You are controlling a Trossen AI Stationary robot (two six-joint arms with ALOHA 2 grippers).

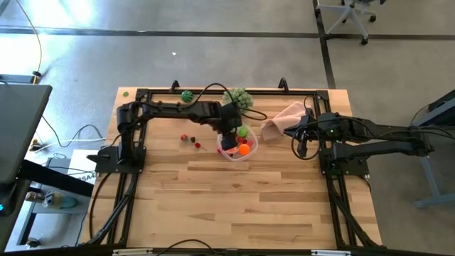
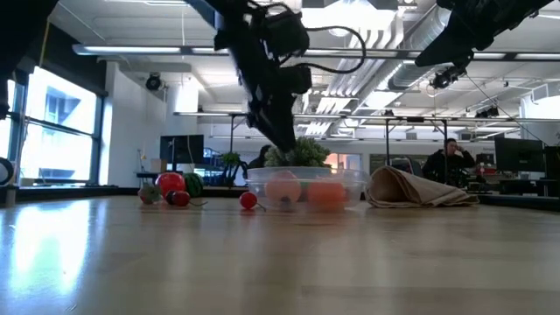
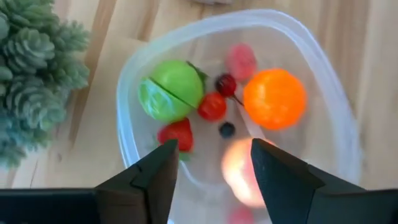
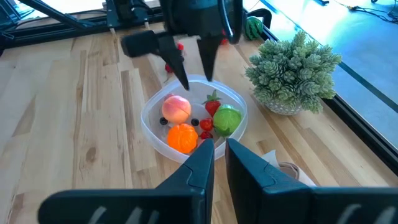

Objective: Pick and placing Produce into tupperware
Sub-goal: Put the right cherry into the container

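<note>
The tupperware (image 1: 239, 152), a clear round container, stands on the table and also shows in the low view (image 2: 306, 187). Inside lie a green fruit (image 3: 171, 90), an orange (image 3: 275, 98), a peach (image 4: 176, 108), a strawberry (image 3: 177, 134) and small red and dark berries. My left gripper (image 3: 214, 162) hangs open just above the container's inside (image 4: 194, 71), with nothing between its fingers. More produce lies loose to the container's left (image 1: 190, 140). My right gripper (image 4: 216, 152) waits shut near the pink cloth (image 1: 284, 117), clear of the table.
A pale green leafy ball (image 1: 238, 97) stands just beyond the tupperware. A dark green piece (image 1: 187, 96) lies at the far edge. The near half of the table is bare wood. A person (image 2: 451, 162) sits in the room behind.
</note>
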